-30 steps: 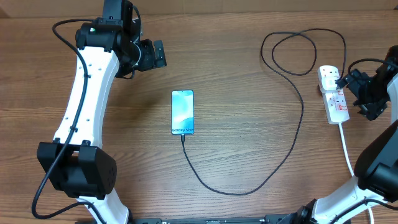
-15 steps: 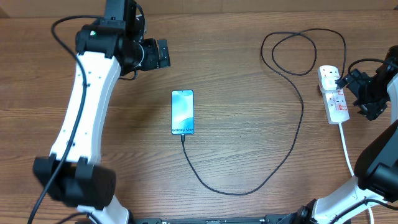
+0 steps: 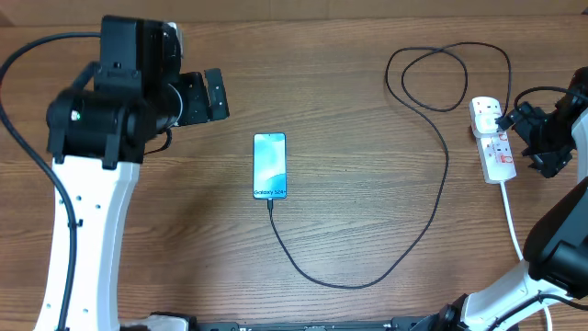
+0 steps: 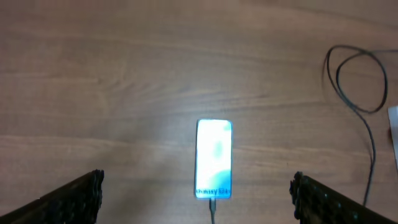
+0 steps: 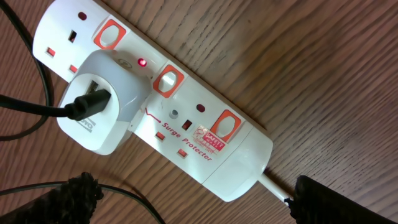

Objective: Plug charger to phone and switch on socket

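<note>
The phone [image 3: 270, 165] lies flat at the table's middle with its screen lit; it also shows in the left wrist view [image 4: 214, 158]. The thin black charger cable [image 3: 418, 234] is plugged into the phone's bottom edge, then loops right and up to a white adapter [image 5: 102, 102] seated in the socket strip [image 3: 492, 140]. A small red light [image 5: 142, 62] glows on the strip [image 5: 205, 134]. My left gripper [image 3: 207, 95] is open and empty, high up and to the phone's upper left [image 4: 198, 190]. My right gripper [image 3: 531, 138] is open, hovering beside the strip's middle.
The cable forms a loose coil [image 3: 446, 78] at the back right. The strip's thick white cord [image 3: 511, 221] runs toward the front right edge. The right arm's base [image 3: 560, 248] stands at the front edge, right of the middle.
My left arm has risen toward the camera and its gripper has shifted left, away from the phone. The right arm, phone and cable have not moved.
</note>
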Tool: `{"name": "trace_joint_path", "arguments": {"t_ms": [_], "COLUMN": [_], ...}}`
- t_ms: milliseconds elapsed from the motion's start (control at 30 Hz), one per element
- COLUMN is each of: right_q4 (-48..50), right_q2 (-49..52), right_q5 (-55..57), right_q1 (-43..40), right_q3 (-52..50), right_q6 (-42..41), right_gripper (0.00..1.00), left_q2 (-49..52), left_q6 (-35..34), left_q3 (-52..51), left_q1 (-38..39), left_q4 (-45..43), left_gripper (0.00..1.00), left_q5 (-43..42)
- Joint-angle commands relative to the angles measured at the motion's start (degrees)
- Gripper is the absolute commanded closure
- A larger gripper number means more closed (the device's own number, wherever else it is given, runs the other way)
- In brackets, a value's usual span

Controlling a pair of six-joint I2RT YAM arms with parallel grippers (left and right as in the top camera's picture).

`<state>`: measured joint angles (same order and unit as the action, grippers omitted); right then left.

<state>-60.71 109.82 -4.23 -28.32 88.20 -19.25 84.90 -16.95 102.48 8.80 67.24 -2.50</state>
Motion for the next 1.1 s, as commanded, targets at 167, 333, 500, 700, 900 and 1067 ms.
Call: {"name": "trace_joint_path", "arguments": {"t_ms": [167, 333, 500, 700, 900, 1067], "right_q4": [0.2, 0.2, 0.2, 0.2, 0.2, 0.2], "right_q2": [-1.2, -1.2, -1.2, -1.2, -1.2, -1.2], "right_q5": [0.0, 0.0, 0.0, 0.0, 0.0, 0.0], "right_q1": [0.1, 0.1, 0.1, 0.1, 0.1, 0.1], "right_q3": [1.4, 1.4, 1.4, 1.4, 1.4, 1.4], "right_q6": [0.4, 0.4, 0.4, 0.4, 0.4, 0.4], "right_gripper": [0.00, 0.00, 0.00, 0.00, 0.00, 0.00], "left_q2": [-6.2, -9.6, -12.5, -16.9, -21.6, -26.1], "left_q6": [2.2, 1.7, 1.5, -1.6, -1.6, -3.6], "left_q3": [-24.7, -41.9, -56.7, -72.1, -83.8, -91.0], "left_q1": [-0.2, -0.2, -0.2, -0.2, -0.3, -1.6], "left_q4": [-28.0, -47.6, -63.8, -79.3, -86.2, -87.1], "left_gripper": [0.00, 0.01, 0.00, 0.00, 0.01, 0.01], "left_q5": [-5.2, -8.4, -9.6, -9.6, -9.6, -9.6]}}
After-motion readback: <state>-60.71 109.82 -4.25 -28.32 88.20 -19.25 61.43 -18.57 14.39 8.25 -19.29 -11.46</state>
